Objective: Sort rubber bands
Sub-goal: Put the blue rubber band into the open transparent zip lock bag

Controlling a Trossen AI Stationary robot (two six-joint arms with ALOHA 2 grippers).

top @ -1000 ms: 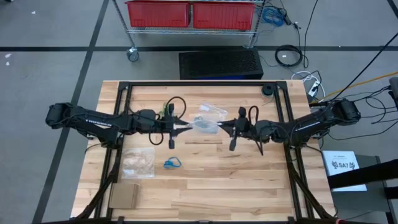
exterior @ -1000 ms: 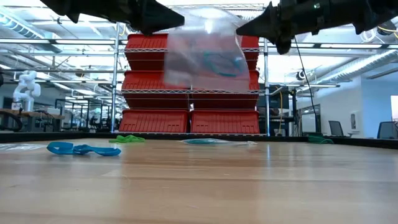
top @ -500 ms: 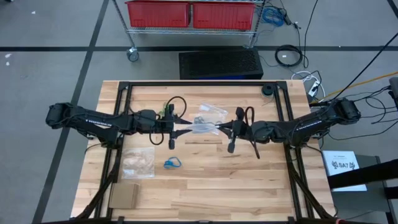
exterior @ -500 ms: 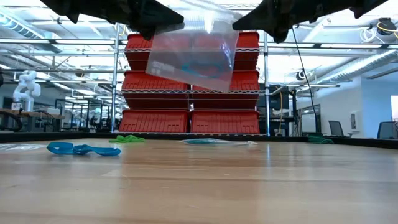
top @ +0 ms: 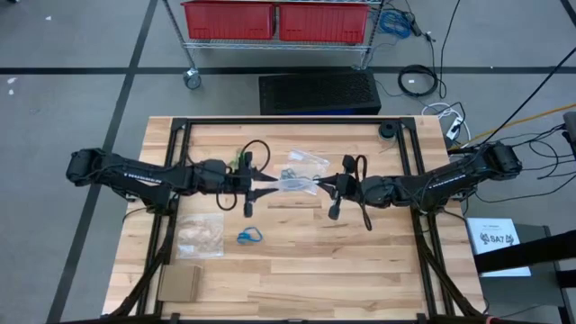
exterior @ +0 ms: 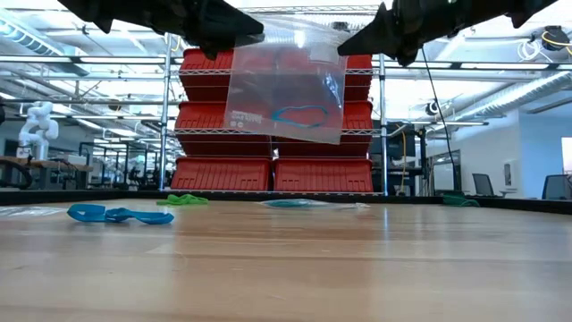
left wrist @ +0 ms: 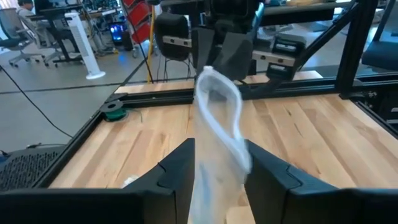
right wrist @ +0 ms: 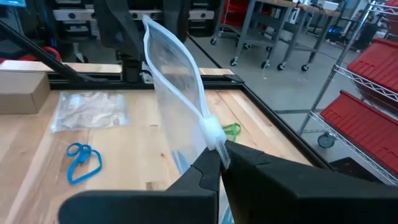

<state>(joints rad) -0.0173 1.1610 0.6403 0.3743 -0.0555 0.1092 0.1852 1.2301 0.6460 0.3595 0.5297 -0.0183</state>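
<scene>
Overhead, we see the left hand (top: 261,186) and right hand (top: 317,184) meeting mid-desk (top: 360,270), a clear bag (top: 292,184) stretched between them; blue rubber bands (top: 248,237) lie at seven o'clock. Low down, the bag (exterior: 286,89) hangs aloft. From the wrists, our right hand (right wrist: 217,163) pinches its edge; our left fingers (left wrist: 177,171) flank it narrowly.

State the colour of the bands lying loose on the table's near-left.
Bright blue bands, best in the low view.
</scene>
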